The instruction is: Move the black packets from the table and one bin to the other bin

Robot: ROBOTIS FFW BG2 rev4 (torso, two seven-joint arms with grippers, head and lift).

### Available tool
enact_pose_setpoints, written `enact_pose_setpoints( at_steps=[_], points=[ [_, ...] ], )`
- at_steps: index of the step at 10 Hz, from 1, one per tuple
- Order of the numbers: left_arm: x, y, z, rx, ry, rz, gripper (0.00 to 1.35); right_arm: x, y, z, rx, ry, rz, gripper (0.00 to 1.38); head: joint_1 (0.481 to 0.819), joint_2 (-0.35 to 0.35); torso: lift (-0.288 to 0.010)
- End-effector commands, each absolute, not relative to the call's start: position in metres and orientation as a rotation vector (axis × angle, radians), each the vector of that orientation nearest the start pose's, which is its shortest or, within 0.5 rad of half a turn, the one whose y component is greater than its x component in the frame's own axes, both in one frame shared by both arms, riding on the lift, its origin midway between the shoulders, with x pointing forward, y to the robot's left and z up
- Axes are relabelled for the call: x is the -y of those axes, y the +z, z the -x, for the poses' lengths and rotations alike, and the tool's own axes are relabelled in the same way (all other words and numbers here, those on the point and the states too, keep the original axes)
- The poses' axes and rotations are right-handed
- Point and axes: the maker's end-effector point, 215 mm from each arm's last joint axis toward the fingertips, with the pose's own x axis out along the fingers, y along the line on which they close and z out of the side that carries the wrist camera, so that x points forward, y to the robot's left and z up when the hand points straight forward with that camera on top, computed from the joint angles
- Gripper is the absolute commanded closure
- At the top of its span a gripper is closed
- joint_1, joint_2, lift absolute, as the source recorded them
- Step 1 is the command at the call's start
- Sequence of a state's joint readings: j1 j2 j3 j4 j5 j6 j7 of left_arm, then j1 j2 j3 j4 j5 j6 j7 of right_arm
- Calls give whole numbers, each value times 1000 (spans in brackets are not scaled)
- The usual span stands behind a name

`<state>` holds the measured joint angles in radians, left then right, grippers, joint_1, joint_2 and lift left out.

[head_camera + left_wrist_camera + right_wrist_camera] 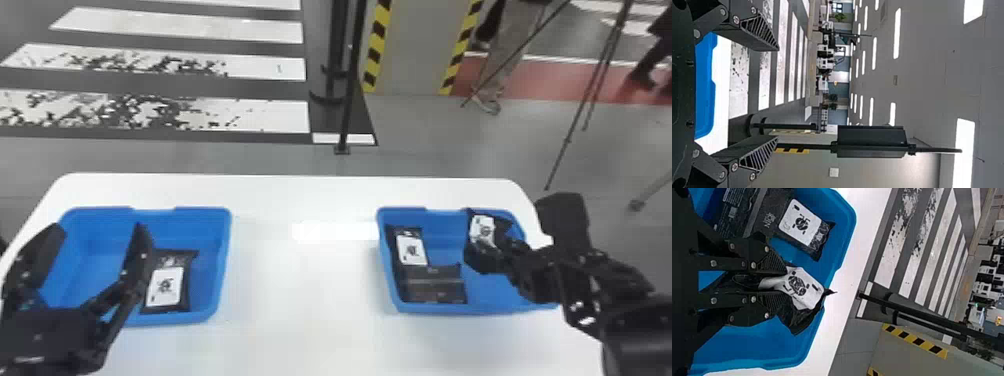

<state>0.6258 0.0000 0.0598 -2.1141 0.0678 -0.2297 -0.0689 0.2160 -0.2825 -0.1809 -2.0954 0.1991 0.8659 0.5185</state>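
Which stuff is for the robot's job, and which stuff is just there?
For the job:
left blue bin, one black packet inside
right blue bin, black packets inside
packet in right gripper
open left gripper
white table

Just there:
black pole
tripod
striped pillar
white floor stripes

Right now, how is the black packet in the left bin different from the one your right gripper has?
The packet in the left bin lies flat, but the held packet is pinched by my right gripper. The first packet's label looks smooth, while the held packet's label is wrinkled. Both are black, with a white label.
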Motion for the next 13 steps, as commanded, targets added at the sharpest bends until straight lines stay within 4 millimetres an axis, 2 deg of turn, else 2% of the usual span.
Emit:
enact_pose_setpoints(
  at_steps=[1, 2, 3, 4, 5, 6, 8, 10, 13],
  points=[
    [-247, -282, -406, 156, -11, 23, 249, 350, -389, -476, -546, 195, 299, 410, 695, -131, -110],
    [-247, -281, -405, 158, -11, 21, 249, 341, -376, -472, -478, 221, 294, 153, 695, -132, -110],
    [-248, -280, -406, 161, -10, 20, 249, 333, -355, -464, -383, 232, 302, 85, 695, -129, -110],
    [-248, -281, -405, 158, -10, 20, 249, 315, -327, -453, -250, 247, 290, 114, 695, -120, -110],
    [-249, -282, -405, 156, -8, 18, 249, 300, -312, -441, -150, 263, 238, 116, 695, -107, -110],
    [-250, -283, -405, 154, -6, 19, 249, 294, -306, -433, -93, 274, 204, 116, 695, -83, -110],
    [-250, -281, -405, 156, -7, 19, 249, 291, -315, -421, -78, 281, 122, 116, 695, -62, -110],
    [-251, -286, -407, 141, -5, 21, 249, 291, -311, -406, -33, 267, 59, 119, 695, -55, -110],
    [-253, -293, -409, 117, -2, 22, 249, 294, -316, -405, -41, 257, 40, 119, 695, -59, -110]
  ],
)
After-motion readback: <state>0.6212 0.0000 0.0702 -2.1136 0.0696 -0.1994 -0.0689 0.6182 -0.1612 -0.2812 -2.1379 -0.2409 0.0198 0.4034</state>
